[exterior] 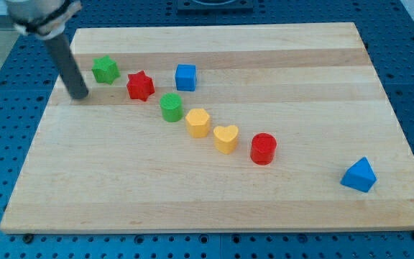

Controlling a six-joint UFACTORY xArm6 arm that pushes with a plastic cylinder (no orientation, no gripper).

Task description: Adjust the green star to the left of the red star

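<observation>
Moving just over the wooden board (300, 65) at far left, my tip (80, 96) is a bare rod with no claw to spread or pinch; just right of it sits the green star (106, 70); the red star (140, 85) lies right of that, close by.

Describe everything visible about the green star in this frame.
The green star is a small, chunky, matte block, plastic by its look, with a flat top and blunt points. It lies flat on the wooden board near the view's top left. The red star sits just to its right, apart by a narrow gap. My tip is moving, to its lower left, not touching.
</observation>
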